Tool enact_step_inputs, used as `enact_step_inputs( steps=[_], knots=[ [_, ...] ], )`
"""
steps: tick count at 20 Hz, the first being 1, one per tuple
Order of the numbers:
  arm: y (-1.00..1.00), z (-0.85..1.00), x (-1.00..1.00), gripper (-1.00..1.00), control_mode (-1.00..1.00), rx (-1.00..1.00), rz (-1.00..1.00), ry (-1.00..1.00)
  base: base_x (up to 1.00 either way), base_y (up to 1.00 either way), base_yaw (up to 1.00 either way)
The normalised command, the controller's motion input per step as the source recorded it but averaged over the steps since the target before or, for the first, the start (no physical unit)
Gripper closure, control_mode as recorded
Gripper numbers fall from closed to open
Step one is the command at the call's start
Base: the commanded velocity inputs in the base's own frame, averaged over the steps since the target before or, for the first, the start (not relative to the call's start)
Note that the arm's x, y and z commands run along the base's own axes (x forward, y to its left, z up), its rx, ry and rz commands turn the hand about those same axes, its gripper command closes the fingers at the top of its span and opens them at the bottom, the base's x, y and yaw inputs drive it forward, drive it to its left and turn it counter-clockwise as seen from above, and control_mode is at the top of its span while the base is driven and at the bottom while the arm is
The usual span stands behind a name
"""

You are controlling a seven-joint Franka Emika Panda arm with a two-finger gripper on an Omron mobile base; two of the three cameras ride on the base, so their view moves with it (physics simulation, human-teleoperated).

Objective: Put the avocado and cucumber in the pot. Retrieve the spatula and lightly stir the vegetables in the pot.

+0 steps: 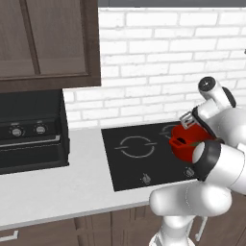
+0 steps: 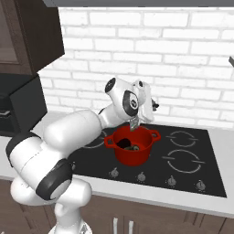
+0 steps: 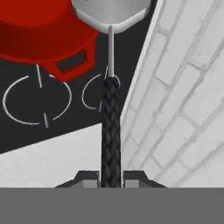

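Note:
The red pot (image 2: 132, 148) stands on the black cooktop (image 2: 192, 178), on a front burner. Inside it lie a dark rounded avocado (image 2: 122, 143) and, beside it, a slim olive cucumber (image 2: 135, 147). My gripper (image 2: 148, 109) hovers just above the pot's far rim and is shut on the spatula's black handle (image 3: 111, 131). The silver head of the spatula (image 2: 134, 123) hangs at the pot's far rim. In the hand view the fingertips (image 3: 89, 179) clamp the handle, and the head (image 3: 109, 11) points at the pot (image 3: 39, 30). The left base view has the pot (image 1: 181, 146) partly behind my arm.
A white brick wall (image 2: 183, 59) rises close behind the cooktop. A row of knobs (image 2: 140, 176) lines its front edge. A black microwave (image 1: 29, 134) sits on the pale counter (image 1: 57, 187) to the left, under dark wall cabinets (image 1: 48, 38).

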Motion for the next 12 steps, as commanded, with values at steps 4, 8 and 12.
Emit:
enact_step_inputs(
  steps=[4,8,12],
  knots=[
    [-0.04,0.00,0.01,1.00,-1.00,-0.14,0.21,0.09,0.00,0.00,0.00],
    [0.00,0.00,0.07,1.00,-1.00,-0.08,0.05,0.04,0.00,0.00,0.00],
    [0.00,-0.01,0.22,1.00,-1.00,-0.30,0.14,0.09,0.00,0.00,0.00]
  ],
)
